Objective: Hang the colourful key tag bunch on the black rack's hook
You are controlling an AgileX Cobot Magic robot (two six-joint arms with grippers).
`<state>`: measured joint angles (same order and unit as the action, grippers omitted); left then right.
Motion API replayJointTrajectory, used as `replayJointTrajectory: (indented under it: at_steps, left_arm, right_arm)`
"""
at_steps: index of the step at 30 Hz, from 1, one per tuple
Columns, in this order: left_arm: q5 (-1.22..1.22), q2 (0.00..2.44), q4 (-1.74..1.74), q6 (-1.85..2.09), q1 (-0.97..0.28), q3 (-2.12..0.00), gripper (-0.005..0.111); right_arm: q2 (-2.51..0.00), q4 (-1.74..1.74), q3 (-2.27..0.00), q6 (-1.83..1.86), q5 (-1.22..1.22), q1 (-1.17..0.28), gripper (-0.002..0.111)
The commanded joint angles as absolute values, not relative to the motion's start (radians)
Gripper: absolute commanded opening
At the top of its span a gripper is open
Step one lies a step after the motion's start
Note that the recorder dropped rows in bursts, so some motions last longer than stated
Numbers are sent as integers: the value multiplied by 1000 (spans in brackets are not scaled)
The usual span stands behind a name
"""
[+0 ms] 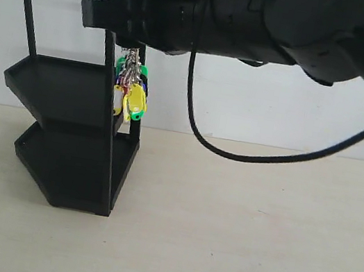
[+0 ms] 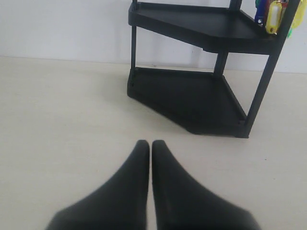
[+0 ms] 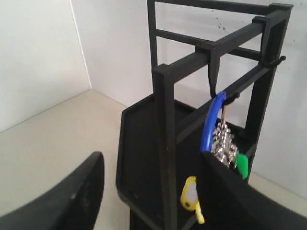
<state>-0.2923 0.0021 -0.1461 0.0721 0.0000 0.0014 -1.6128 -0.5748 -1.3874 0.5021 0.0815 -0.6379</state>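
The colourful key tag bunch (image 1: 132,92) is hanging at the right side of the black rack (image 1: 65,158), close against an upright bar at the level of the upper shelf. In the exterior view the right arm is reaching in from the right, roughly level, across the upper part of the scene. The right gripper (image 1: 98,14) is lying at the rack's top rails directly above the bunch. A black cable (image 1: 235,152) is drooping from the arm.

In the left wrist view the left gripper (image 2: 149,146) is hovering low over the pale table (image 2: 57,120). Its fingers are pressing flat together with nothing between them, pointing toward the rack's lower shelf.

In the right wrist view the right gripper (image 3: 152,158) is holding its jaws wide apart, gripping nothing. The blue carabiner loop (image 3: 211,120) is hanging over the hook (image 3: 231,98), with the rings and tags dangling below it. One finger (image 3: 225,191) is sitting just in front of the bunch; contact cannot be told.
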Motion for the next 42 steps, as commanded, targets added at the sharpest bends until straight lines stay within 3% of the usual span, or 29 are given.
replayJointTrajectory:
  at_steps: [1, 15, 26, 28, 34, 42]
  left_arm:
    - [-284, 0, -141, 75, -1, 0, 4]
    - [-284, 0, -141, 75, -1, 0, 4]
    - [-284, 0, -141, 75, -1, 0, 4]
    - [-284, 0, -141, 75, -1, 0, 4]
    - [-284, 0, -141, 75, -1, 0, 4]
    - [-284, 0, -141, 75, -1, 0, 4]
  right_arm:
    - [-1532, -573, -1295, 452, 114, -638, 55]
    - [-1189, -577, -832, 336, 238, -638, 55]
    - [-1161, -577, -589, 280, 231, -638, 54]
    - [-1161, -577, -571, 282, 247, -638, 46]
    - [-1161, -577, -559, 297, 305, -638, 0]
    - [-1161, -589, -559, 252, 279, -638, 0]
